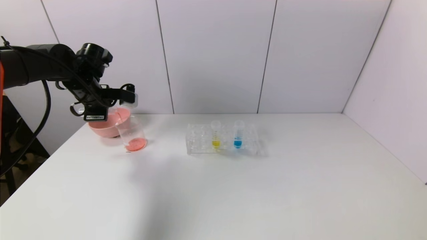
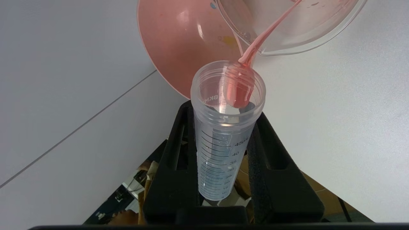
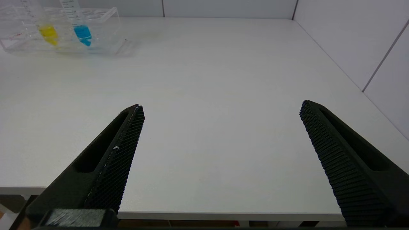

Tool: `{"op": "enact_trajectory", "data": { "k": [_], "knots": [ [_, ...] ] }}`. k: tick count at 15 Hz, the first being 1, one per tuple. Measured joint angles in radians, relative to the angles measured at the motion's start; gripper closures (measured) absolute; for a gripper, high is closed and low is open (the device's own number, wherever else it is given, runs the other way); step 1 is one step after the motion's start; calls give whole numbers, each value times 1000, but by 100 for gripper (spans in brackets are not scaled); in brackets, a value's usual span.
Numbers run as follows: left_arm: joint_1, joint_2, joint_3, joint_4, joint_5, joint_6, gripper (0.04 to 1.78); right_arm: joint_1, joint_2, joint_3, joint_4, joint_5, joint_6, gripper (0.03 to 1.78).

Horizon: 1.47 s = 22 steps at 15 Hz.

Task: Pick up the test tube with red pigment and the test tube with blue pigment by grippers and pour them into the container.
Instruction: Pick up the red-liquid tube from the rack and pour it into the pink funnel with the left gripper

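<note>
My left gripper point(image 1: 128, 96) is up in the left part of the head view, raised above the table point(image 1: 233, 186) and tipped over the beaker point(image 1: 131, 135). Its two fingers point(image 2: 179, 159) are clamped on the red tube point(image 2: 228, 127), which sits snug between them in the left wrist view, mouth tipped toward the camera. The tube is tilted so far that a thin pink-red stream point(image 2: 265, 32) runs from its rim into the beaker point(image 2: 303, 35), which fills the upper right of that view. A little red liquid clings just inside the tube's mouth; the rest of the tube looks clear. In the head view the beaker already has a pool of pink-red liquid at its bottom, and it stands just in front of a pink bowl point(image 1: 108, 125), touching or nearly so.

The blue tube point(image 1: 238, 134) stands upright in the clear rack point(image 1: 223, 140) at the middle of the head view, with a yellow tube point(image 1: 216, 134) beside it on the left, a slot apart.

My right gripper point(image 3: 220, 110) shows only in its own wrist view, its fingers spread wide with nothing between them, low over the near edge of the table, the rack point(image 3: 60, 32) far off in the upper left.
</note>
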Motion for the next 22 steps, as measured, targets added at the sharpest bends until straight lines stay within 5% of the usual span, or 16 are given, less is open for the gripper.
{"op": "enact_trajectory", "data": {
  "k": [22],
  "knots": [
    [-21,8,0,3,106,-1,137,0,0,0,0,0,0,4]
  ]
}}
